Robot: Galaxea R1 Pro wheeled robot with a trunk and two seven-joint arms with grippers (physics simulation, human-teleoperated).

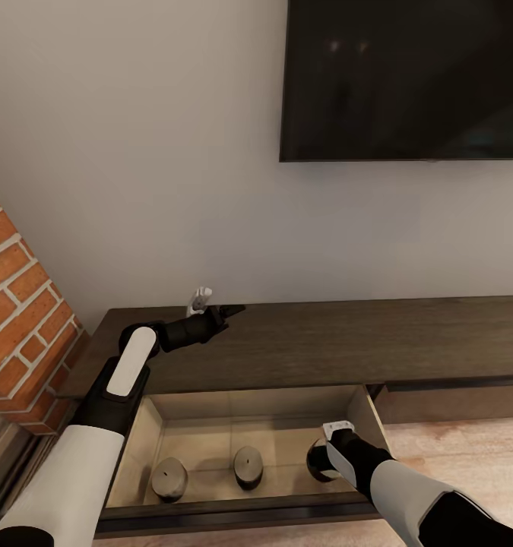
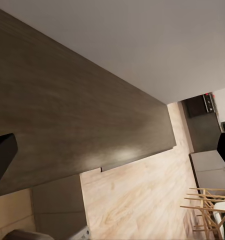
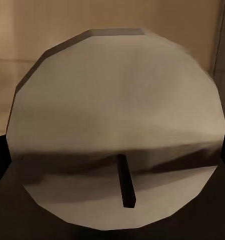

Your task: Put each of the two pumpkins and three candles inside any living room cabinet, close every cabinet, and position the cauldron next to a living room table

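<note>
candles: two lie in the open drawer; my right tool grasps the third at 4 o'clock.

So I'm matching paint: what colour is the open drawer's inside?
Pale beige drawer lining, clearest in the head view.

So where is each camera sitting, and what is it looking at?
Head view: up on the robot's head, looking down at the cabinet, its open drawer with candles, both arms.
Left wrist view: on the left arm above the cabinet top, looking along it at floor; a dark finger edge shows.
Right wrist view: on the right arm in the drawer, close on a candle.
Head and left wrist views share the cabinet top.
</note>
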